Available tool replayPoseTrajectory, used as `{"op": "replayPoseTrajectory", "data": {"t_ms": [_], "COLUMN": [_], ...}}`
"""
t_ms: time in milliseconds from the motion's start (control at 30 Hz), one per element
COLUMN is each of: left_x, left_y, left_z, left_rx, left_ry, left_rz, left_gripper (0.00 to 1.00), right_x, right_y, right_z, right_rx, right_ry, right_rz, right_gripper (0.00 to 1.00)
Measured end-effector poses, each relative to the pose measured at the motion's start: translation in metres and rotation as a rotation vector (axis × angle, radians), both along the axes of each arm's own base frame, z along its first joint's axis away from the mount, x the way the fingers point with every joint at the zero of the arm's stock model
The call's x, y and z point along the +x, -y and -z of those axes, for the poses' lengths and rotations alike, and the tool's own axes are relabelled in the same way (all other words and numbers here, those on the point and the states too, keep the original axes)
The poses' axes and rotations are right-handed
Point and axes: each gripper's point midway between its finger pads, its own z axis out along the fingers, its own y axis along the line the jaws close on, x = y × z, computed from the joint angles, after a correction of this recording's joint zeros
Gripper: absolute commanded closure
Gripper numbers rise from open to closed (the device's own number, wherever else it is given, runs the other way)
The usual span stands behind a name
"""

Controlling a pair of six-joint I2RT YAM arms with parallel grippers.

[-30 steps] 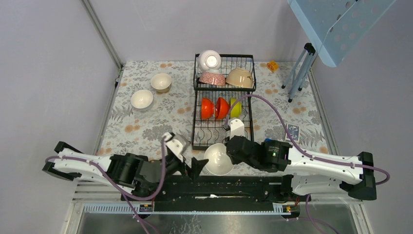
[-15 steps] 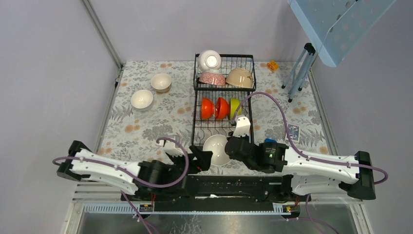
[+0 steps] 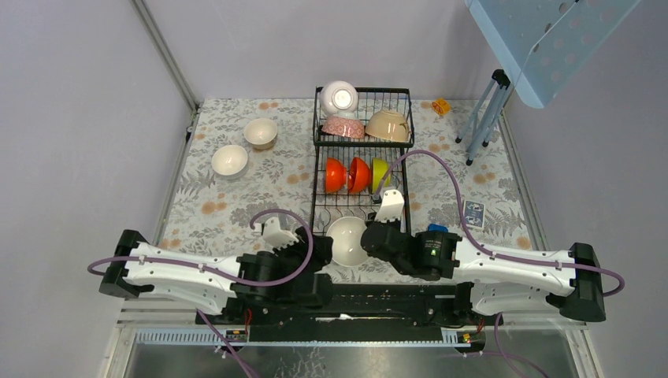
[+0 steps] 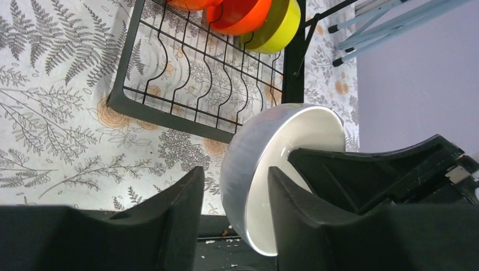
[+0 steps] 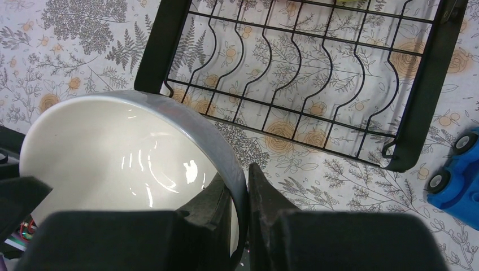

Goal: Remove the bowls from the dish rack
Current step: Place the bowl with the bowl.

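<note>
Sitting far left: two cream bowls [image 3: 229, 160] [image 3: 260, 132], upright on the fern-and-flower cloth [image 3: 236, 205], just apart from each other and well apart from the dish rack [image 3: 313, 197].
Left gripper [image 4: 235, 172]: jaws parted, astride the rim of the white bowl [image 3: 346, 240]; the outer finger shows a thin gap to the wall.
White bowl: glossy white inside, greyish outside, plain, tilted on edge off the cloth at the near end of the rack, between the two grippers.
Right gripper [image 5: 240, 180]: narrow, pinching the bowl's rim, one finger inside and one outside.
Lower tray: two orange-red bowls [image 3: 336, 174] [image 3: 359, 174] and a yellow-green bowl [image 3: 381, 172] stand on edge at its far end; near slots bare.
Upper basket: a white bowl on its side [image 3: 339, 97], a pink-patterned bowl [image 3: 343, 127] and a beige bowl [image 3: 388, 126], both upside down.
Right of the rack: a blue toy car [image 5: 457, 169] and a small dark card [image 3: 473, 211]; its print is too small to read.
</note>
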Motion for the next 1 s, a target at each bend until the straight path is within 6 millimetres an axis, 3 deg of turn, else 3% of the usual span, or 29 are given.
{"op": "replayPoseTrajectory", "data": {"t_ms": [167,400,567,700,1000], "left_x": [0.011,0.010,0.010,0.009,0.010], "left_y": [0.006,0.014,0.015,0.017,0.021], "left_z": [0.002,0.004,0.013,0.019,0.028], "left_rx": [-0.019,-0.002,0.073,0.119,0.208], "left_ry": [-0.024,-0.037,-0.031,-0.025,-0.015], "left_rz": [0.007,0.047,0.073,0.087,0.104], "left_gripper": [0.60,0.62,0.76,0.78,0.74], "right_x": [0.000,0.000,0.000,-0.001,-0.001], "right_y": [-0.001,-0.002,0.000,0.002,0.007], "right_z": [0.000,0.000,0.002,0.004,0.009], "right_rx": [0.005,0.011,0.002,-0.015,-0.048], "right_ry": [-0.002,-0.003,-0.003,-0.004,-0.007], "right_rz": [0.002,0.003,0.002,-0.002,-0.003], "right_gripper": [1.00,1.00,1.00,1.00,1.00]}}
